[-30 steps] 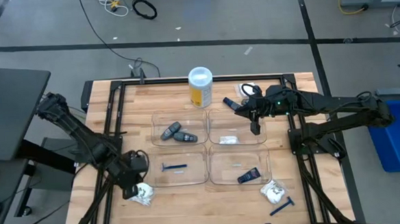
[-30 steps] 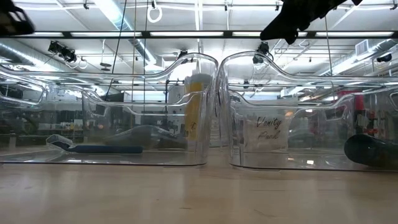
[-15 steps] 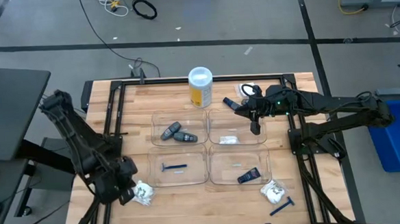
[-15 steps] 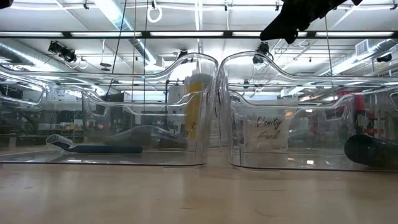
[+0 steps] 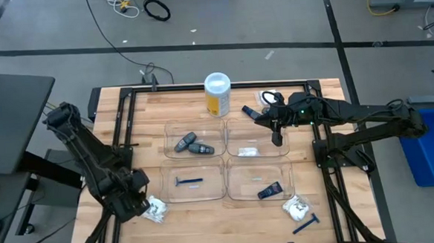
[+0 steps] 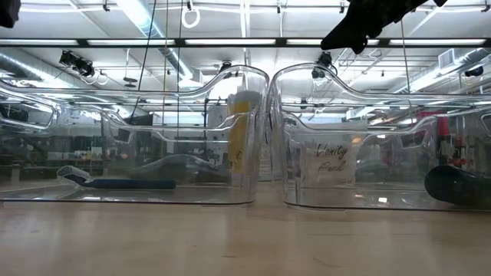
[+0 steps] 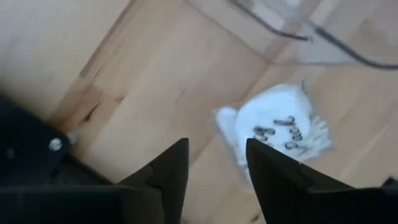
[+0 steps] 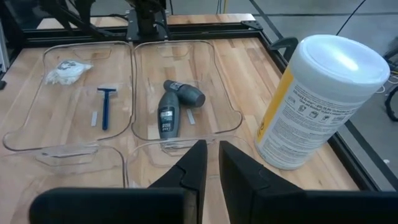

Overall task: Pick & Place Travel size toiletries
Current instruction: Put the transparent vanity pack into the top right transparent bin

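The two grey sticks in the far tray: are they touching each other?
Touching. In the right wrist view the shorter grey stick lies against the top end of the longer grey stick, no gap between them.

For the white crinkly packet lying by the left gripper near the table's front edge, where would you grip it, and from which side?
Probably from straight above. The white packet lies flat on the bare table, just outside the near-left tray, so nothing blocks a top-down approach. Pinch across its puffed middle, where the crumpled film offers something to bite. The left gripper hangs beside it, jaws apart, holding nothing.
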`<state>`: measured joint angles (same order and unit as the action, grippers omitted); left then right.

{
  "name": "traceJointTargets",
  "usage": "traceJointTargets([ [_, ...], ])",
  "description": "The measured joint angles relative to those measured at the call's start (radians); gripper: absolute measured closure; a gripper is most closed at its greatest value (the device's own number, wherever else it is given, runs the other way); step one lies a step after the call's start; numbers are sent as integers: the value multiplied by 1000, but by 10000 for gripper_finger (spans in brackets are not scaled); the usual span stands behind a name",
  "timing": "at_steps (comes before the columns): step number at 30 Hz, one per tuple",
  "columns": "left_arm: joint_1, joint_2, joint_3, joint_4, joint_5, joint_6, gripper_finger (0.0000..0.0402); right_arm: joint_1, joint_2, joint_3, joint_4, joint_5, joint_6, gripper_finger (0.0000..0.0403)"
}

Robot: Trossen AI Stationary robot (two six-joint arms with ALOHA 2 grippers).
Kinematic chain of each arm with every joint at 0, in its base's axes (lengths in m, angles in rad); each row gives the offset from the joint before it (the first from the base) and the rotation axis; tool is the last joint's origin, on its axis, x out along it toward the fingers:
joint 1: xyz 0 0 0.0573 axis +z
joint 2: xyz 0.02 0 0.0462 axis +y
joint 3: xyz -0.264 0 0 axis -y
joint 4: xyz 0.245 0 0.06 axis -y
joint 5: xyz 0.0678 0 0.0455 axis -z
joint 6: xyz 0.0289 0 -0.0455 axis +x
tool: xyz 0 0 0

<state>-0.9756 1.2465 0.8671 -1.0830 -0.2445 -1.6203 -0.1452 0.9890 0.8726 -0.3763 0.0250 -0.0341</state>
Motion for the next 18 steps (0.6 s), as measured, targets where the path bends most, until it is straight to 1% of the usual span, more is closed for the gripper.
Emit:
traceJointTargets([
  [4,0,0,-44,41,-2,4,217,0,0,0,0,0,0,353],
  [11,0,-1,-150,291,28,27,214,0,0,0,0,0,0,353],
  [15,0,-1,-198,414,24,35,215,0,0,0,0,0,0,355],
  [18,0,-1,-205,411,28,56,216,0,0,0,0,0,0,354],
])
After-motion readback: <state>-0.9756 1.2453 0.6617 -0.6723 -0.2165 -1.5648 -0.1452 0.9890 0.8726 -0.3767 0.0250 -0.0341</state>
